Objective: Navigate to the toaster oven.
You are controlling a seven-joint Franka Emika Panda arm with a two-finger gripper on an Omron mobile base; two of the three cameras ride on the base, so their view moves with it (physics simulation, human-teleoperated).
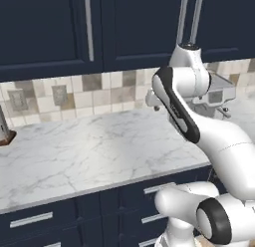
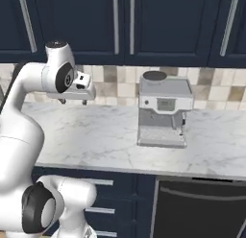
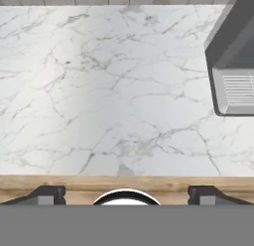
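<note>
Marble counter (image 3: 99, 91) below wide-set jaws, espresso machine (image 2: 163, 110) to 1 side; search step judged underway, further driving needed toward toaster oven.

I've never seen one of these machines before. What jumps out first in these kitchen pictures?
The big white robot arm dominates, rising in front of the counter with its gripper held above the pale marble countertop. Next is the silver-grey espresso machine, standing on the counter to the arm's right against the tiled wall. Behind everything run dark navy cabinets with long silver handles.
</note>
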